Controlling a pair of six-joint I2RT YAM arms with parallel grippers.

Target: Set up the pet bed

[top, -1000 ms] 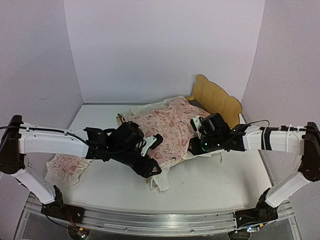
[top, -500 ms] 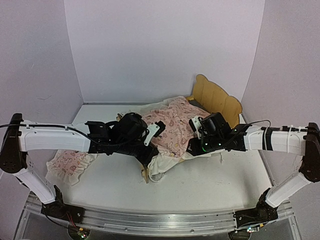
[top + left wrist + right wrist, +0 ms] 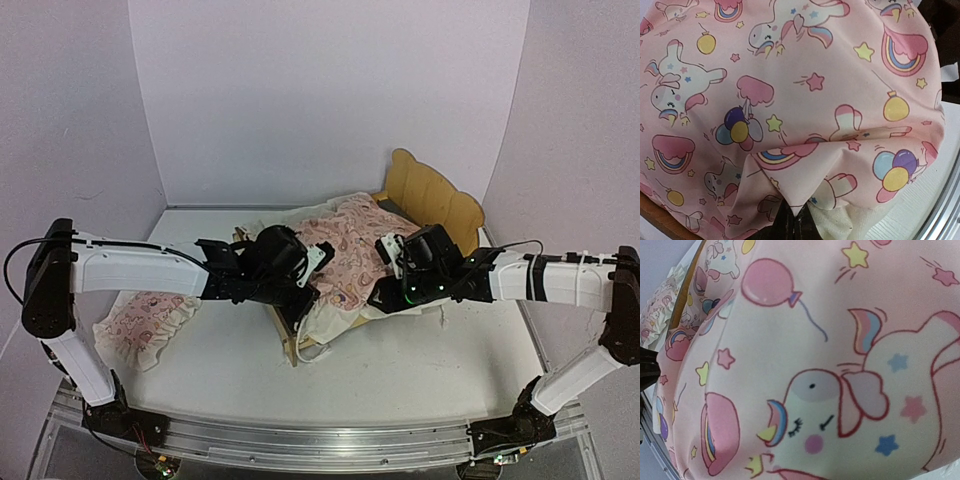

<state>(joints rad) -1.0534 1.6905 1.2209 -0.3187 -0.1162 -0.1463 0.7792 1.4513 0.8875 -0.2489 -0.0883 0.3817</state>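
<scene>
The pet bed stands at the back right, its wavy plywood headboard [image 3: 432, 198] upright and a strip of dark mattress [image 3: 396, 208] showing below it. A pink unicorn-print blanket [image 3: 340, 248] lies bunched over the frame, with its white underside hanging over the near wooden rail [image 3: 289, 347]. My left gripper [image 3: 304, 292] is at the blanket's near left edge. In the left wrist view the left gripper [image 3: 796, 217] is shut on a pinched fold of blanket [image 3: 805, 100]. My right gripper [image 3: 388, 288] is at the blanket's near right edge, its fingers hidden. The right wrist view shows mostly the blanket [image 3: 830, 365].
A small pink ruffled pillow [image 3: 148, 325] lies on the white table [image 3: 420, 370] at the near left, under the left arm. White walls close in the back and both sides. The table's metal front rail [image 3: 300, 440] runs along the near edge.
My left gripper has shut on the blanket's edge and moved back, pulling the fabric toward the bed. The right arm has barely moved.
</scene>
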